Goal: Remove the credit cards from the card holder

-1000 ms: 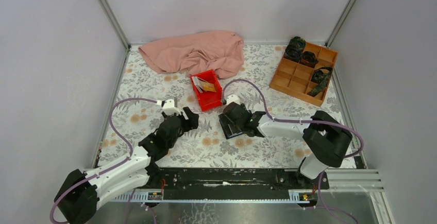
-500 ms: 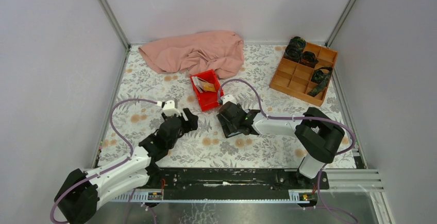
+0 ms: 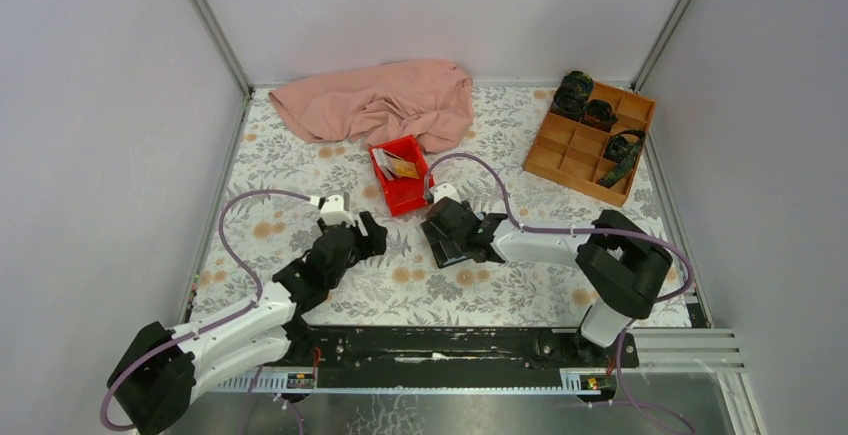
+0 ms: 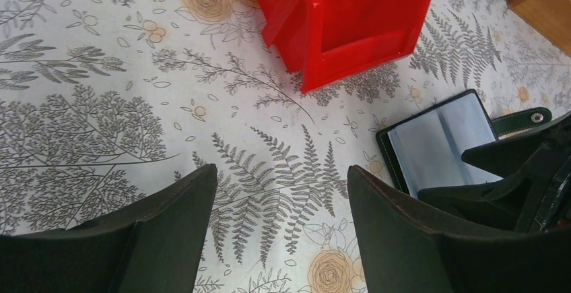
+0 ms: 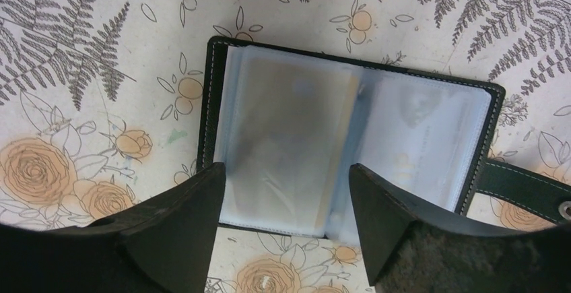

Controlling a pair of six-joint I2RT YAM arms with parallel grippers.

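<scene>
The right gripper point(image 5: 284, 172) now hangs wide open just over the card holder point(image 5: 404, 131) lying unfolded near the red tray point(image 4: 367, 37), with the left gripper point(image 4: 281, 172) also open and empty, so a card pull looks next.

I see the card holder point(image 5: 350, 131) lying open and flat about mid-table point(image 3: 520, 285), inside face up. Its cover is black with pale stitching round the rim, and the two panels carry cloudy clear sleeves that read as pale blue. A dark strap point(image 5: 522, 184) with a metal snap trails off one short side onto the table. A thin yellowish strip shows near the fold, too blurred for me to call. The credit cards point(image 3: 400, 165) I can make out, one white and one orange, lie loosely stacked in the red tray point(image 3: 415, 195), just beyond the holder toward the far edge.
</scene>
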